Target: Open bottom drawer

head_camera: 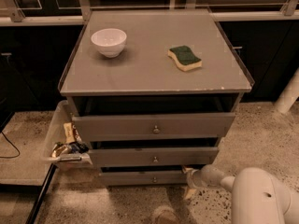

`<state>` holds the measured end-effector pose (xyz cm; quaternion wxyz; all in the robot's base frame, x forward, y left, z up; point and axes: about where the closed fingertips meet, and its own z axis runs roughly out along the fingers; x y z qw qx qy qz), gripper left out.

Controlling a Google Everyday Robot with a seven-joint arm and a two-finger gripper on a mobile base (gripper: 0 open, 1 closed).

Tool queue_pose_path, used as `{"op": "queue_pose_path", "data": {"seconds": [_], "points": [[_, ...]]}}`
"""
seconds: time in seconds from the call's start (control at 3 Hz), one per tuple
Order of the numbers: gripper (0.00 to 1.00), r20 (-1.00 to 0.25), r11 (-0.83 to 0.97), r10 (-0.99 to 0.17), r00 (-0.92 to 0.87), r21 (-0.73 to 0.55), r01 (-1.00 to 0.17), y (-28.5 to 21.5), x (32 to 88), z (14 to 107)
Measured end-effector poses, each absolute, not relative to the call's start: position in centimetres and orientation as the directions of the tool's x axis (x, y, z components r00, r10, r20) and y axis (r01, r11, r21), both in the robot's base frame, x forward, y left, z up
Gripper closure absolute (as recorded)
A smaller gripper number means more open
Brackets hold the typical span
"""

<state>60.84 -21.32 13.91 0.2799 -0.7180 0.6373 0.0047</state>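
Note:
The grey cabinet (154, 80) has three drawers, each with a small round knob. The bottom drawer (140, 177) is the lowest, narrowest-looking front, knob (154, 179) at its centre; it stands out only slightly. My gripper (189, 183) is at the right end of the bottom drawer front, low near the floor, at the end of my white arm (243, 190) that comes in from the lower right.
A white bowl (109, 42) and a green-and-yellow sponge (185, 58) sit on the cabinet top. The top drawer (153, 126) and middle drawer (154, 156) stick out a little. A clear bin (58, 139) with packets hangs at the cabinet's left. A white post (288, 93) stands at right.

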Motion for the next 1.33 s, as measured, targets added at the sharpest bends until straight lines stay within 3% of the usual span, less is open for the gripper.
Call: {"op": "queue_pose_path", "data": {"seconds": [0.33, 1.33], "points": [[0.19, -0.363, -0.031, -0.913, 0.187, -0.396, -0.918, -21.3, 60.8, 13.9], [0.89, -0.363, -0.030, -0.913, 0.187, -0.396, -0.918, -21.3, 60.9, 15.2]]}}
